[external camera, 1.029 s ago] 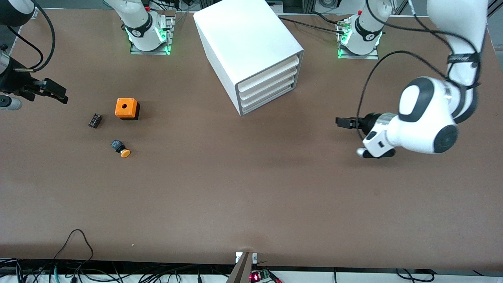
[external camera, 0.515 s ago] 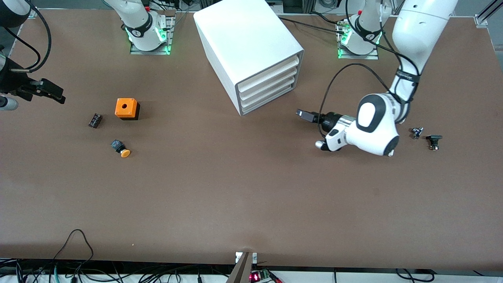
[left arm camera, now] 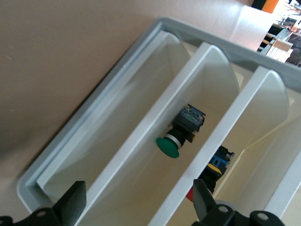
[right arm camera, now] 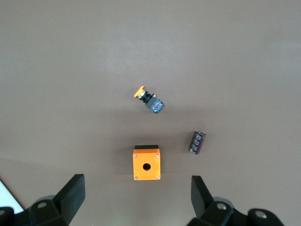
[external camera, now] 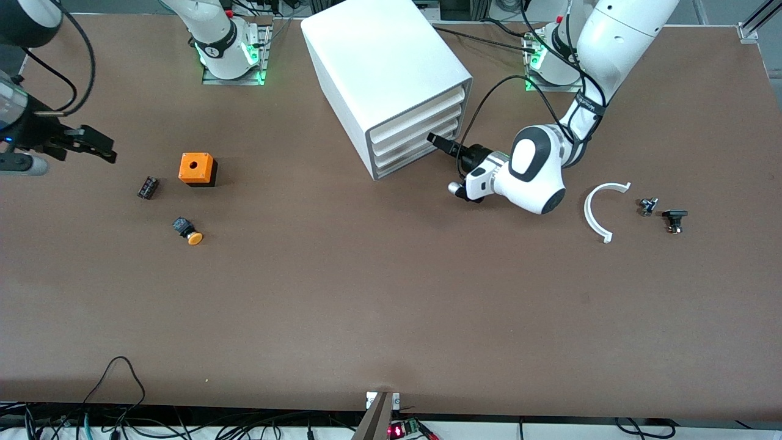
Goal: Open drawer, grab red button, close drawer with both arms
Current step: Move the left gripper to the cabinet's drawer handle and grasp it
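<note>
Cabinet: white box cabinet (external camera: 391, 67) standing on the brown counter (external camera: 391, 293), and I read all four trays as pushed in on the front view.
Left claw: my left claw (external camera: 441, 142) is right up at the cabinet's front, level with the lower trays, with its fingers (left arm camera: 70, 202) spread wide and gripping nothing. I can't tell whether it touches a lip.
Drawer: on the left wrist view I'm looking over the flared lips into the trays. The drawer (left arm camera: 263, 113) that matters is the one next to the tray with the green button (left arm camera: 181, 134). Which of the four it is, I can't say.
Button: the button (left arm camera: 209, 176) lies inside that drawer, mostly hidden by the lip. I see a sliver of red cap and a dark body with blue and yellow on it.
Right claw: my right claw (external camera: 91, 143) hangs over the counter well off from the cabinet toward the right arm's end, jaws wide apart (right arm camera: 136, 202) and empty.
Under the right claw: orange cube (external camera: 197, 168), orange-capped button (external camera: 187, 231) and a small dark cylinder (external camera: 147, 187), each lying apart from the others.
Left arm's end: a white curved strip (external camera: 595, 211) and two small dark parts (external camera: 647, 206) (external camera: 674, 219), well apart from the cabinet.
</note>
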Robot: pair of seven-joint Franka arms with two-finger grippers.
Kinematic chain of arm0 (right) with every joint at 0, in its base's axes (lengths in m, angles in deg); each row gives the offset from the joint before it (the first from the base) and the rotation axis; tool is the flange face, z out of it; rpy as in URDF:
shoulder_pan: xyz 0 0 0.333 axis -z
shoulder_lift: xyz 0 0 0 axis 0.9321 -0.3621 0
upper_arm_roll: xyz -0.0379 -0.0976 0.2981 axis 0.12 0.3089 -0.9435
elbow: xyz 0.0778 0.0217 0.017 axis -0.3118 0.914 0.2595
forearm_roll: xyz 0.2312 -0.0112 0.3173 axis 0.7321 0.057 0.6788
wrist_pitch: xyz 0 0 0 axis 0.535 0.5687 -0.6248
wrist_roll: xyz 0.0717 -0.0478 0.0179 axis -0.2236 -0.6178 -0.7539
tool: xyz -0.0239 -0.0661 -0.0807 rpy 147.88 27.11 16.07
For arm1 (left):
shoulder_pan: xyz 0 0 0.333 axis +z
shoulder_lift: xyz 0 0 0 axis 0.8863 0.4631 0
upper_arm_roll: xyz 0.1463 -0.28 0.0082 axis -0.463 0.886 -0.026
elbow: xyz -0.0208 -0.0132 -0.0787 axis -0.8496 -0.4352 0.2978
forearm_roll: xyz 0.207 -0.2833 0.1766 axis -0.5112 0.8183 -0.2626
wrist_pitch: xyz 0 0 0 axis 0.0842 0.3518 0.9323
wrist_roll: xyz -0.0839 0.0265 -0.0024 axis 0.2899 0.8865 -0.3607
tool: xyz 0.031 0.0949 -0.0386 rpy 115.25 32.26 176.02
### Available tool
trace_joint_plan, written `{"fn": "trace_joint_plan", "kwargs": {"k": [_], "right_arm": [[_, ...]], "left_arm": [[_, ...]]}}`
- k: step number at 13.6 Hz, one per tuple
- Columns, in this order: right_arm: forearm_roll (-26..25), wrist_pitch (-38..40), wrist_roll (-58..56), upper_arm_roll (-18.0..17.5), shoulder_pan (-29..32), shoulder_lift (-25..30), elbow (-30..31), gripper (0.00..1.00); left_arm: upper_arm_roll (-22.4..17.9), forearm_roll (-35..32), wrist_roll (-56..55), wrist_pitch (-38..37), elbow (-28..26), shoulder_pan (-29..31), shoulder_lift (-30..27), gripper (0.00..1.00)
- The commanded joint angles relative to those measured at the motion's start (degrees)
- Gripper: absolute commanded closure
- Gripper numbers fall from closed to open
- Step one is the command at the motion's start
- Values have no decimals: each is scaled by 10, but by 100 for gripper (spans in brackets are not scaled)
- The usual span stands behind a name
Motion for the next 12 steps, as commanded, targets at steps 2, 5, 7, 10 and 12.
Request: {"fn": "trace_joint_plan", "kwargs": {"k": [2,5,7,10,12], "right_arm": [[10,-3,4,3,-28,-21,-12,0],[28,-9,4,3,-34,-22,-12,0],[28,-16,3,3,-35,-28,-13,0],[28,-18,3,3,-41,-30,-19,0],[26,-18,2,3,-50,-38,-25,0]], "left_arm": [[1,16,13,-18,-44,11,-54,0],[17,44,19,-12,-78,10,-59,0],[25,52,19,7,-88,10,-59,2],[27,53,19,9,-92,9,-59,27],[26,51,21,11,-92,9,-58,85]]}}
